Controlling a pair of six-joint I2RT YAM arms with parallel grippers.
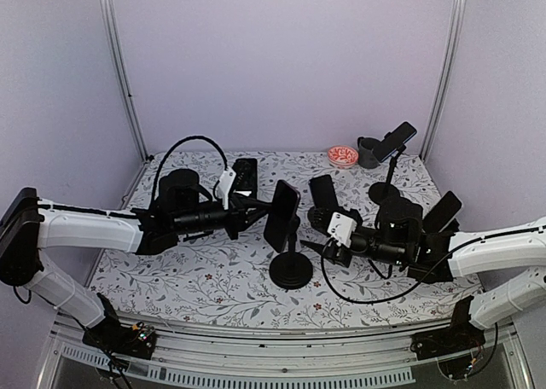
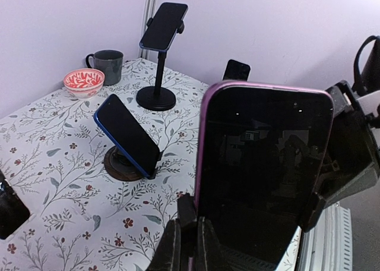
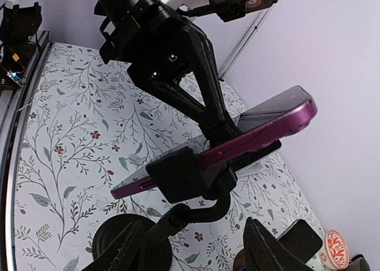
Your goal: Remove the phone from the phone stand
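The phone (image 1: 281,213), dark with a magenta-purple rim, sits upright in the clamp of a black phone stand (image 1: 291,271) at the table's middle. My left gripper (image 1: 259,208) reaches it from the left. In the left wrist view the phone (image 2: 264,176) fills the right-centre of the frame, and the left gripper (image 2: 193,226) is shut on its purple left edge beside the clamp arm. My right gripper (image 1: 317,242) is at the stand's right. In the right wrist view it (image 3: 193,228) stands open just short of the stand's stem (image 3: 178,220), below the clamp (image 3: 184,176) and the phone (image 3: 261,131).
A blue phone (image 2: 127,134) leans on a round stand. A tall stand holds another phone (image 1: 395,139) at the back right, beside a dark mug (image 1: 368,153) and a red bowl (image 1: 343,155). More phones on stands (image 1: 444,211) (image 1: 245,175) surround both arms.
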